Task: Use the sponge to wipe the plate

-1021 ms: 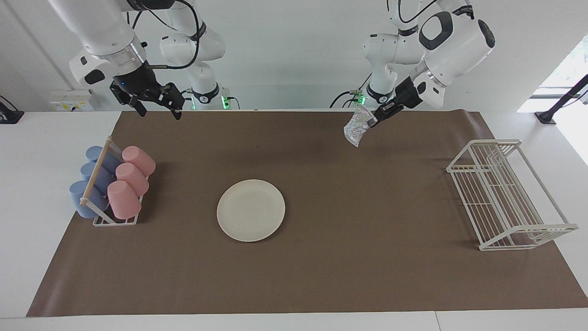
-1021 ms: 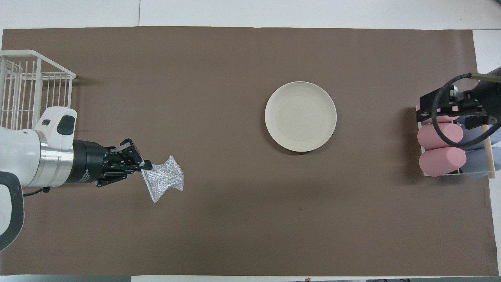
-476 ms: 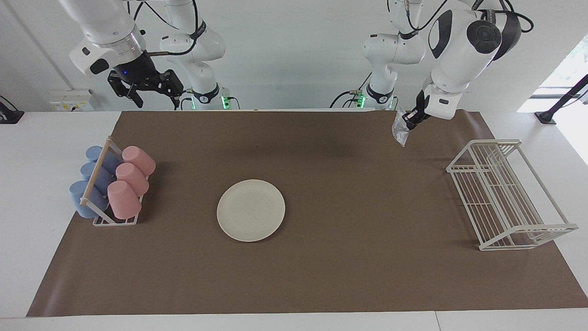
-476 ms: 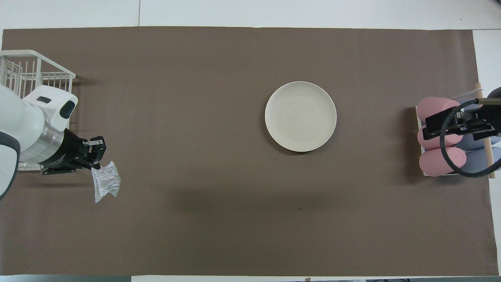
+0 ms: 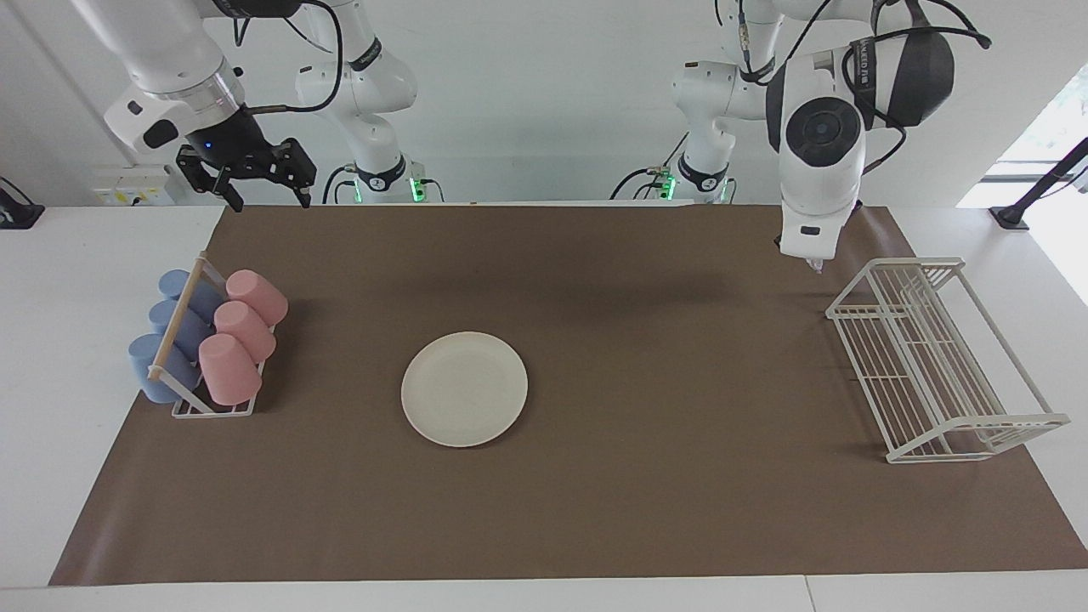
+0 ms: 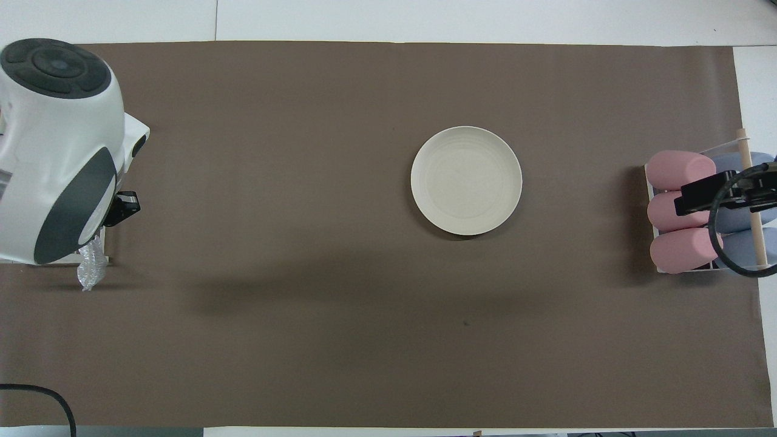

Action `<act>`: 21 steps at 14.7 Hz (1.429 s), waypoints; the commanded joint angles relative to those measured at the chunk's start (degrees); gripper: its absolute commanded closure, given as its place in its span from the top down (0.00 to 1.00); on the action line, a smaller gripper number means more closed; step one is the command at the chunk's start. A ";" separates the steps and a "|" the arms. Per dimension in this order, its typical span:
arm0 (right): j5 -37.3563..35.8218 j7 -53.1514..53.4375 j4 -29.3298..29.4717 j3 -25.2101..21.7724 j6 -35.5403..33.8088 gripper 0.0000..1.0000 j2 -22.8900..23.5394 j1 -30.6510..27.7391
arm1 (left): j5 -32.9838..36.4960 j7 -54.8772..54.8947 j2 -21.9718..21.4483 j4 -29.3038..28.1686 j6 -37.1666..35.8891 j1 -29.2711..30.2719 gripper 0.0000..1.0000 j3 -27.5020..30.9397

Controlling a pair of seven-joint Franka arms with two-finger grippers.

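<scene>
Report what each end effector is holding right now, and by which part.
The left end effector is shut on the sponge, gripping its upper edge, mostly hidden by the arm; the rest hangs free. The right end effector is open and holds nothing.

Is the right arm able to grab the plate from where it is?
Probably yes. The right gripper is open and holds nothing, up near the cup rack. The plate lies alone on the brown mat, with nothing on it or around it.

matt cream plate (image 5: 464, 388) on matt brown paper mat (image 5: 595, 510) (sponge (image 6: 91, 272) glittery).
</scene>
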 commanded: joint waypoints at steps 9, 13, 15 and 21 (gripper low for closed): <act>-3.01 5.31 -2.79 0.48 1.68 1.00 -0.93 -2.70 | 28.70 9.09 12.31 2.03 3.08 1.03 0.00 -0.40; -2.84 4.87 -2.70 0.65 4.58 1.00 -0.84 -2.70 | 30.55 8.74 14.44 0.90 10.11 4.46 0.00 0.04; -2.49 4.87 -2.70 0.83 4.32 1.00 -0.84 -2.78 | 30.47 8.30 14.44 0.19 11.35 4.64 0.00 0.04; -2.40 4.87 -2.79 0.92 3.97 1.00 -1.10 -3.05 | 28.80 1.81 14.35 -0.60 13.19 5.17 0.00 -0.23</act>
